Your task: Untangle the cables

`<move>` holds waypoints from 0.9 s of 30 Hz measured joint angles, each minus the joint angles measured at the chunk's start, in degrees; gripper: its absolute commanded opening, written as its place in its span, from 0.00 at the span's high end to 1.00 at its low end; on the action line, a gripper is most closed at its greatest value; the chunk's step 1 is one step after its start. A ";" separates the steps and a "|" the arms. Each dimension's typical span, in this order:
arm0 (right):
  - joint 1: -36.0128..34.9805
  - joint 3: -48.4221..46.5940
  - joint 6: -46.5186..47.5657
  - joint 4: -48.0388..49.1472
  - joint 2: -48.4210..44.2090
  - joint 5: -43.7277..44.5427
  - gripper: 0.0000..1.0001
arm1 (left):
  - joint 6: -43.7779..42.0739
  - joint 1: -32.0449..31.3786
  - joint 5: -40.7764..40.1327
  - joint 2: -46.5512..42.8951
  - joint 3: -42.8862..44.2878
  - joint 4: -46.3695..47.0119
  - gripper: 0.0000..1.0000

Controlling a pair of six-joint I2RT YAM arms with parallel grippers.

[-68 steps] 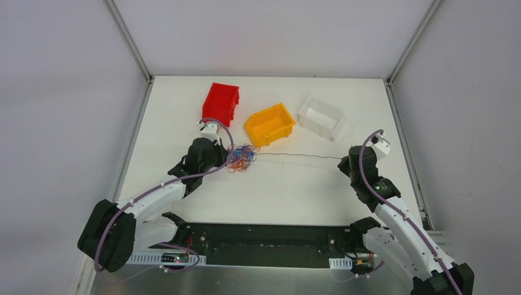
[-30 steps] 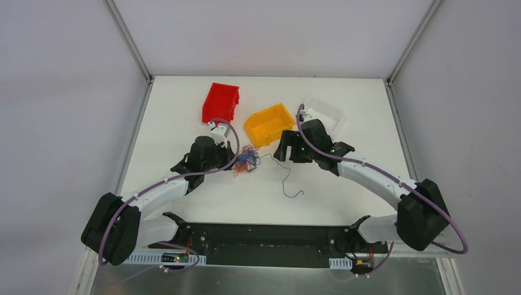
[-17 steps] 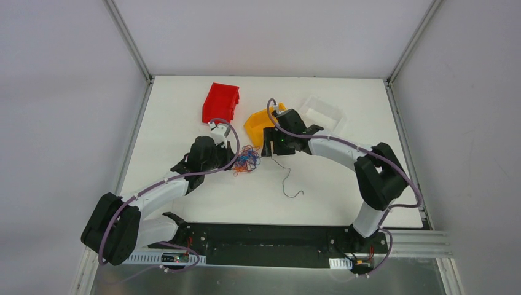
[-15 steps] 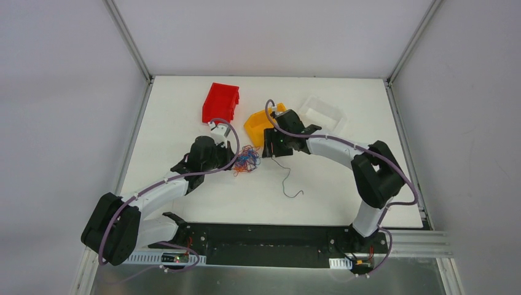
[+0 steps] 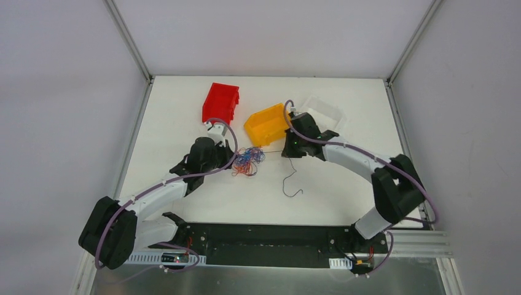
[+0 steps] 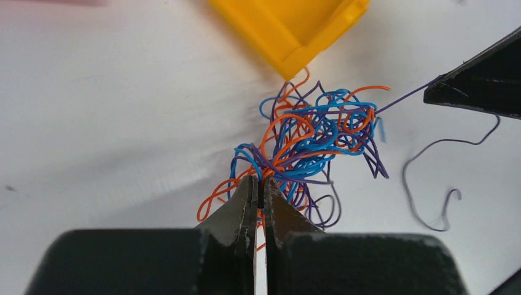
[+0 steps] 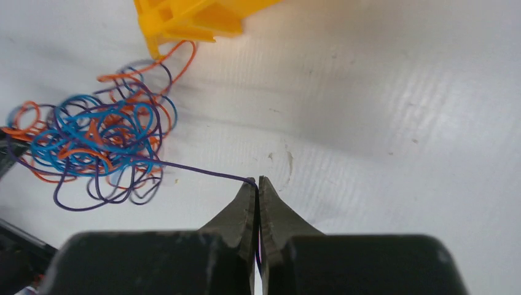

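Observation:
The cables (image 5: pixel 247 161) lie as a knotted bundle of blue, orange and purple wires on the white table, just in front of the yellow bin. My left gripper (image 5: pixel 231 158) is shut on the bundle's near edge; in the left wrist view its tips (image 6: pixel 259 185) pinch orange and blue strands of the cables (image 6: pixel 313 138). To the right of the bundle my right gripper (image 5: pixel 289 153) is shut on one purple cable (image 7: pixel 196 170). That cable runs taut from the tangle (image 7: pixel 98 144) into its tips (image 7: pixel 258 180). The purple cable's loose tail (image 5: pixel 289 183) curls on the table.
A red bin (image 5: pixel 220 101), a yellow bin (image 5: pixel 268 124) and a clear bin (image 5: pixel 322 114) stand in a row behind the tangle. The yellow bin's corner (image 6: pixel 295 58) almost touches the wires. Grey walls close off the table on three sides.
My right gripper went from open to shut on the purple cable and drew back to the right, pulling the strand taut. The bundle spread slightly rightward. The left gripper kept its hold.

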State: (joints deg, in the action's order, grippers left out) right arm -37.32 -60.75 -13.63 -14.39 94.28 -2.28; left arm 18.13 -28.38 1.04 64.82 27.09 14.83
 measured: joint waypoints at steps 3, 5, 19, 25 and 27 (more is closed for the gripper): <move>3.39 4.46 -3.39 2.62 -8.48 -0.28 1.00 | 2.08 -1.07 -1.09 -2.16 0.02 0.87 1.00; 5.97 7.26 -5.88 4.33 -14.53 -0.74 1.00 | 3.37 -1.31 -1.42 -4.11 0.09 2.03 1.00; 17.55 15.87 -7.61 -0.22 -28.15 6.36 1.00 | 1.86 2.86 -10.19 -6.45 -0.92 -2.69 0.36; 17.44 13.25 -6.10 -4.37 -27.87 -1.29 1.00 | 0.13 2.75 3.98 -2.19 -0.94 2.51 0.25; 17.09 9.90 -5.33 -6.97 -27.82 -3.54 1.00 | -0.17 2.47 6.82 -1.64 -1.01 3.32 0.24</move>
State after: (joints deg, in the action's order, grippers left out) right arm -20.23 -50.85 -18.96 -21.37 66.46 -5.82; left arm 17.96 -25.91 7.86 63.18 26.09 18.15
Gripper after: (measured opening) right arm 0.010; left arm 0.741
